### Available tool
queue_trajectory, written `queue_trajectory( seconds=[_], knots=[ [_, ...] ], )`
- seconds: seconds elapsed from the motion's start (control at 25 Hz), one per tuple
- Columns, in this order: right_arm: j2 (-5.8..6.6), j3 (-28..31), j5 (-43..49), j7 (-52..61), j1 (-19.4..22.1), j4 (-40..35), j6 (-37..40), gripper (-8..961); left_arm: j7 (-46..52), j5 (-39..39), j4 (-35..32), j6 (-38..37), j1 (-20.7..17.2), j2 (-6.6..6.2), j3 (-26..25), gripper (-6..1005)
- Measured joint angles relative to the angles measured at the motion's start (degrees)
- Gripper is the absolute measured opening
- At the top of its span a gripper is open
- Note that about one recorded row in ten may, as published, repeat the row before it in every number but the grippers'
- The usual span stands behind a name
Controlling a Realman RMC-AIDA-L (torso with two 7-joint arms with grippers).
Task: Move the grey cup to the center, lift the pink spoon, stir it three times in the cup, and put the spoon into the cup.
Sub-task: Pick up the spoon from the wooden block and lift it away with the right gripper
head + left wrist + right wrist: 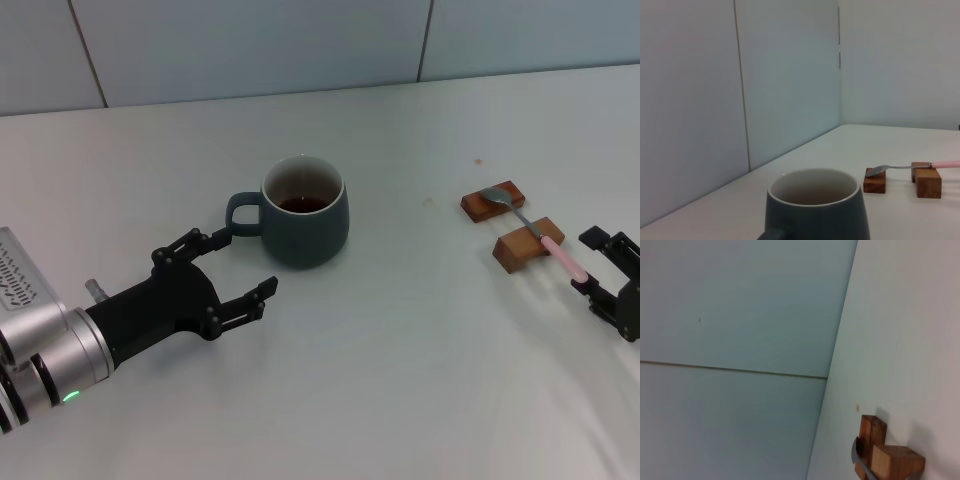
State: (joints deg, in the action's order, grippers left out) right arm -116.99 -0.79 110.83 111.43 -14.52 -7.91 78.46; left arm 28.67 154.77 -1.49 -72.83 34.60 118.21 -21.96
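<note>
The light over my table (400, 380) is even and soft, cool in tone, neither dim nor harsh. Shadows are faint: a pale smudge lies under my left gripper (235, 268) at lower left of the head view, and a weak one sits at the foot of the grey cup (305, 212). No glare shows on the cup's glaze. In my left wrist view the cup's near rim (815, 200) at the bottom edge looks slightly soft. In my right wrist view the wooden blocks (880, 452) at the lower edge look mildly blurred.
</note>
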Motion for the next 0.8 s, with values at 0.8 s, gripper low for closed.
queue_trajectory(
  seconds=[0.8],
  knots=[
    [-0.46,-0.7,0.0,1.5,-1.2,0.0,-2.4,684,-0.6,0.0,0.0,0.0,0.0,0.00,0.7,847]
  ],
)
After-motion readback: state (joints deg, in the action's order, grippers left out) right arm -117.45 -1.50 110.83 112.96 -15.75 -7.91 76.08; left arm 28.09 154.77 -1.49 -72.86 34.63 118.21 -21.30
